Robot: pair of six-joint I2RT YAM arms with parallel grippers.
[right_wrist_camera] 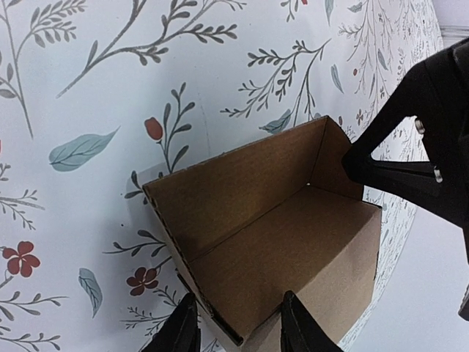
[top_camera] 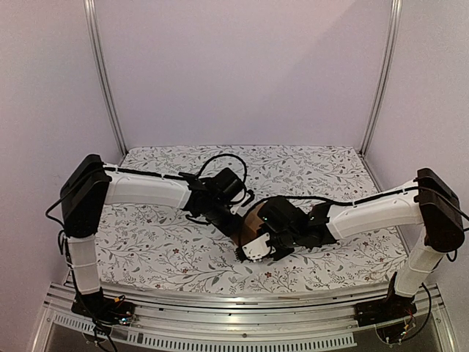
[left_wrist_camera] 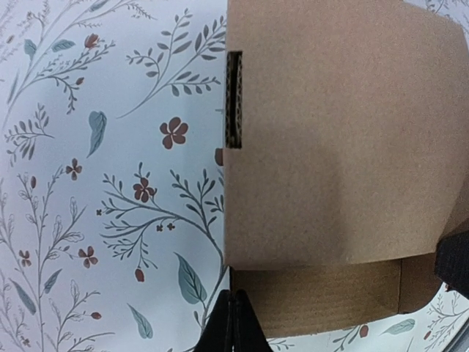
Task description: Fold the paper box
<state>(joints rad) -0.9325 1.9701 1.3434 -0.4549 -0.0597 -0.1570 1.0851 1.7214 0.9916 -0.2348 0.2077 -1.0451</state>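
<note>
Left hand (left_wrist_camera: 233, 312): fingers closed, apparently pinching a wall edge of the paper box (top_camera: 251, 218), mid-frame on the surface (top_camera: 154, 242). Box open-topped, long axis runs to the upper right from the right hand (right_wrist_camera: 238, 304), which is part open, empty, straddling the near wall.

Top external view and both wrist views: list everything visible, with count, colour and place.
paper box: one, plain brown, open-topped, mid-table between the grippers
tablecloth: one, white with floral print, under everything
frame posts: two, silver metal, far corners
rail: one, silver, near edge
arms: two, white with black joints, reaching in from each side
left gripper: one, black, shut on a box wall
right gripper: one, black, fingers apart at the box's near end
</note>
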